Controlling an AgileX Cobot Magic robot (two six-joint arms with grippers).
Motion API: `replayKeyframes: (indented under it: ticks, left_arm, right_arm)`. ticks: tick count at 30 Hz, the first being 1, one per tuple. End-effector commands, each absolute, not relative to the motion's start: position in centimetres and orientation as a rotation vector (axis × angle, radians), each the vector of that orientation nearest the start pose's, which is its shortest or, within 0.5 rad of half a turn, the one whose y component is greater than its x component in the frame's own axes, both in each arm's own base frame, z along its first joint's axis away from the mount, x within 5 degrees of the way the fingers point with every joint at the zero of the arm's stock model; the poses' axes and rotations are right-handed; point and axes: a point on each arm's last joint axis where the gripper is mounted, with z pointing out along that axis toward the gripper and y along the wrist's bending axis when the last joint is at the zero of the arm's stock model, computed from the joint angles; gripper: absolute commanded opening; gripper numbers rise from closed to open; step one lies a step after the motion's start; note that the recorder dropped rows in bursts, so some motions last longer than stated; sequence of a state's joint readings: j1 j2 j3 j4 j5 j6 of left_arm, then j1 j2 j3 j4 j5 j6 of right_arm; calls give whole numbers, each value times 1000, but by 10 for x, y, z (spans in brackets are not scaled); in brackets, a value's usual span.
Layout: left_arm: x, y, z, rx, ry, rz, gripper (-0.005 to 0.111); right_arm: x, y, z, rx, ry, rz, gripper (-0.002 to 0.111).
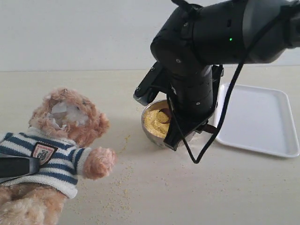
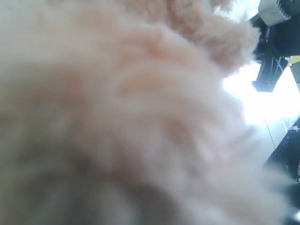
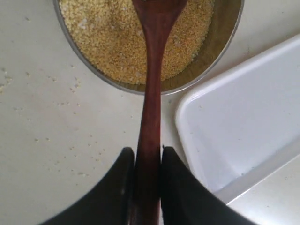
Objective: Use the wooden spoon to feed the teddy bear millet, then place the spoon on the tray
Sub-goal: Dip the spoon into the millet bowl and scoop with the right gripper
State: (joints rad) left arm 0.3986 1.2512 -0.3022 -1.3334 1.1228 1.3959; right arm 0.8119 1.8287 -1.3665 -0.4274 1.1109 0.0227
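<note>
Step in hand: I judge it is loading the spoon. The scoop is down in the grain, and it should come up slowly and level, because the grains are loose and roll off a shallow scoop. The feeding and the tray are not yet done.
Table (image 1: 197, 192): pale, smooth and matte, running out on every side below the right gripper.
Teddy bear (image 1: 70, 122): fluffy light-brown plush in a navy-and-white striped knit, soft and yielding. It sits well apart from the right gripper, off to the side of the bowl away from the tray.
Right arm (image 1: 211, 33): black and glossy, bent down over the bowl.
Tray (image 3: 234, 136): flat, white and smooth with rounded corners and a low rim. It lies just beside the right gripper, on the side away from the bear.
Bowl (image 3: 220, 51): round shiny metal, ahead of the right gripper at the spoon's far end, close by the tray's corner.
Millet (image 3: 112, 42): fine yellow grains filling the bowl.
Loose grains (image 1: 119, 187): scattered on the table between the bowl and the bear.
Wooden spoon (image 3: 152, 70): slim, dark reddish-brown and polished, with its handle running from the jaws out into the millet.
Right gripper (image 3: 147, 161): its black jaws are pinched close on the handle, one on each side.
Left gripper (image 1: 18, 166): only a dark bar shows across the bear's sweater. Its own camera is full of fur, so I cannot tell its grip.
</note>
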Motion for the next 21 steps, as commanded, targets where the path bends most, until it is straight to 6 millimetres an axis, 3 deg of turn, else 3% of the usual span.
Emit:
replayKeyframes:
  ticks: [1, 11, 16, 21]
  left_arm:
    - [159, -20, 188, 93, 2259, -1179, 5]
    - [159, -20, 188, 93, 2259, -1179, 5]
    - [159, -20, 188, 93, 2259, -1179, 5]
    - [159, -20, 188, 93, 2259, -1179, 5]
  right_arm:
    - [279, 225, 244, -1185, 2619, -349, 1]
    - [274, 209, 246, -1062, 2722, -39, 1]
    - [268, 196, 237, -1021, 2723, 11, 1]
    - [264, 198, 237, -1039, 2710, 93, 1]
